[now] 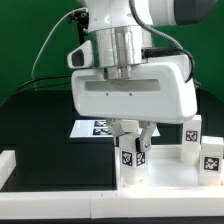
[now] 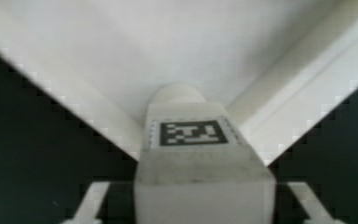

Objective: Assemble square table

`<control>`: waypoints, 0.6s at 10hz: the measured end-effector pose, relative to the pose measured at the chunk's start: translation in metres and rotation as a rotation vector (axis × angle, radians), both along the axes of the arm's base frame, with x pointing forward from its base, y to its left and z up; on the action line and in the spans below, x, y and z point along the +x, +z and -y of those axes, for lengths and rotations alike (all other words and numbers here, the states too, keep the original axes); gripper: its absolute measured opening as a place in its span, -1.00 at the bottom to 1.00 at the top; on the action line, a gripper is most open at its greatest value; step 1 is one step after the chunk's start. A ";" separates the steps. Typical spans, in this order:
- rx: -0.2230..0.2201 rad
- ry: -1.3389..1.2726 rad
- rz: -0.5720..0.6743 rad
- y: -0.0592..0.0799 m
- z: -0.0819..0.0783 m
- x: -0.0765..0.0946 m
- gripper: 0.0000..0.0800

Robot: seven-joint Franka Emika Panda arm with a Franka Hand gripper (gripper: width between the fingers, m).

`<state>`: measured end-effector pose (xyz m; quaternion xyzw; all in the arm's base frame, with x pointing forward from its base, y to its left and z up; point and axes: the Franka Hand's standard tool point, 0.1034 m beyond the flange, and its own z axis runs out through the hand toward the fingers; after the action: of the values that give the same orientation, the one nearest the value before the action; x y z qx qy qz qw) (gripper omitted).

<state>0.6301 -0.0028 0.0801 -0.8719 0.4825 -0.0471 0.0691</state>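
The stubby white leg [image 1: 132,160], upright between the narrowed fingers of the gripper [image 1: 133,150], looks light, rigid and slick, best pinched across its flat tagged sides, with 2 more legs [image 1: 202,150] standing at its 3 o'clock.

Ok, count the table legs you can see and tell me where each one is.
3. One leg stands upright between the fingers of the gripper. Two more legs stand at the exterior view's right, near the border. A fourth may be hidden behind the arm.
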 end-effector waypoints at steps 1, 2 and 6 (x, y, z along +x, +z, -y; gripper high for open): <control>0.045 -0.249 -0.019 0.000 -0.003 0.000 -0.28; 0.090 -0.412 -0.027 -0.001 -0.005 0.000 -0.28; 0.132 -0.464 -0.025 -0.002 -0.003 -0.001 -0.05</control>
<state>0.6295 -0.0002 0.0783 -0.7317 0.6728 -0.0193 0.1073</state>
